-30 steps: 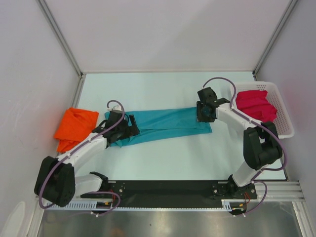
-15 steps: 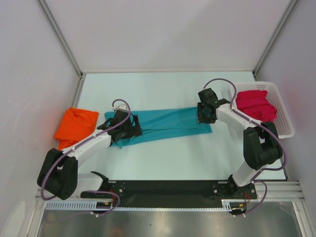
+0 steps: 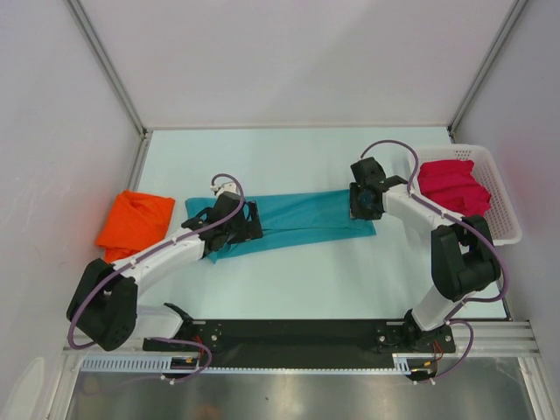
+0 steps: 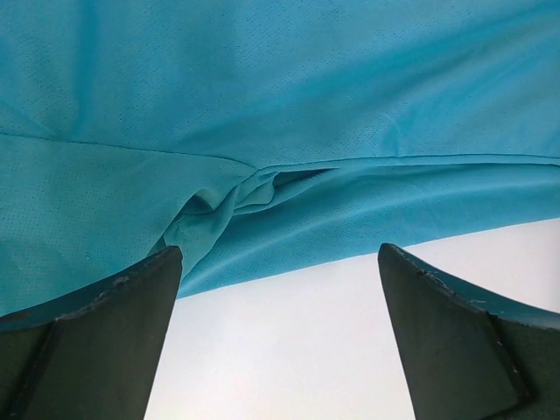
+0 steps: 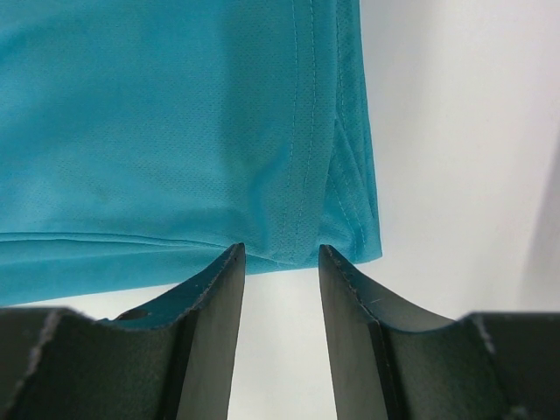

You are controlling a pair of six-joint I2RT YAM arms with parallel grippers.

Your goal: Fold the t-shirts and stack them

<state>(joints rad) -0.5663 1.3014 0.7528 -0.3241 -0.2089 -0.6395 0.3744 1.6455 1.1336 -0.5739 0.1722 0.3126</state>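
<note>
The white tabletop point(image 3: 289, 280) is showing matte and smooth along the near side. Over the last second the left gripper point(image 3: 246, 224) has been travelling rightward along the near edge of the teal mesh-knit short-sleeved t-shirt point(image 3: 302, 217), which is lying as a long flat band across the table's middle. Its jaws are standing wide apart, released, facing a soft pucker point(image 4: 232, 197) in the near fold. Judgement: it is seeking a new hold for the next fold.

The right gripper point(image 5: 278, 249) has been keeping its station at the shirt's right end, jaws narrowly parted over the stitched hem, clamping nothing.

At the left, the bright orange cloth t-shirt point(image 3: 136, 223) is resting folded. At the far right, the magenta-pink t-shirt point(image 3: 451, 184) is lying crumpled in the white slotted plastic basket point(image 3: 503, 206).
</note>
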